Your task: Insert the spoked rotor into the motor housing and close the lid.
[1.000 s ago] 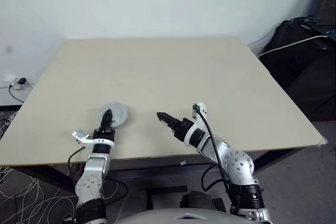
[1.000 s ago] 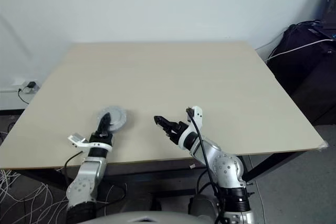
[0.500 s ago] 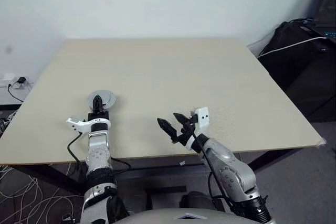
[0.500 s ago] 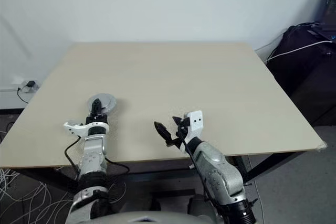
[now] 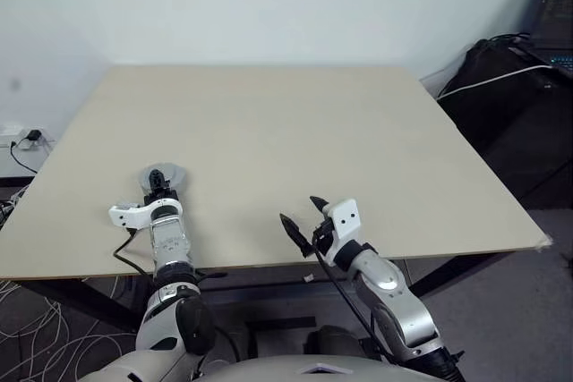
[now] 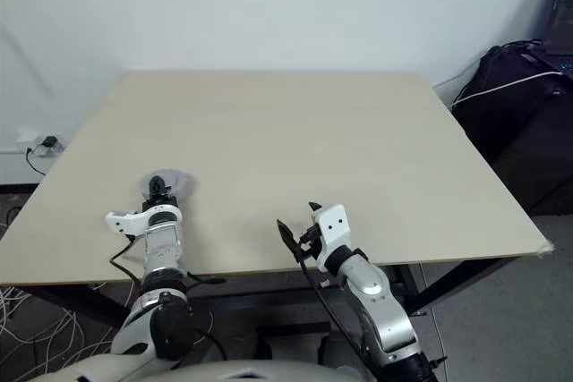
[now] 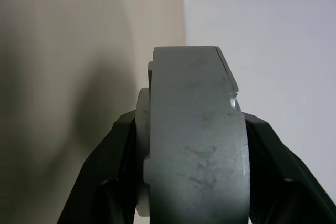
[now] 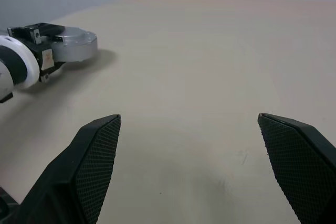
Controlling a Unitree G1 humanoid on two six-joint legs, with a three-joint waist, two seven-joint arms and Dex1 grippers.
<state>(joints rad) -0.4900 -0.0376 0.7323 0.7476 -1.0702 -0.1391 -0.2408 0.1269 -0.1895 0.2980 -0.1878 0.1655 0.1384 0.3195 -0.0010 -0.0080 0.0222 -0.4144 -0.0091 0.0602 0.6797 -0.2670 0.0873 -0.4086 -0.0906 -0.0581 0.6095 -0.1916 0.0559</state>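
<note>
The motor housing (image 5: pixel 165 174) is a flat round grey piece held low over the beige table (image 5: pixel 286 123), near its front left part. My left gripper (image 5: pixel 158 182) is shut on the housing (image 7: pixel 194 140), one black finger (image 7: pixel 118 145) on each side of its rim. To its right, my right gripper (image 5: pixel 300 212) hovers over the table's front edge, open and holding nothing. In its wrist view the housing (image 8: pixel 73 43) and the left hand lie ahead of its spread fingers (image 8: pixel 94 166). The spoked rotor is out of view. I cannot tell a lid apart on the housing.
Black bags with a white cable (image 5: pixel 501 78) stand off the table's right side, with a laptop (image 5: pixel 560 15) above them. A wall socket (image 5: pixel 27 139) and loose wires on the floor lie to the left. The table's front edge runs just under both wrists.
My left gripper has carried the housing to the left and a little farther over the table. My right gripper has rolled and drawn back to the right, staying open.
</note>
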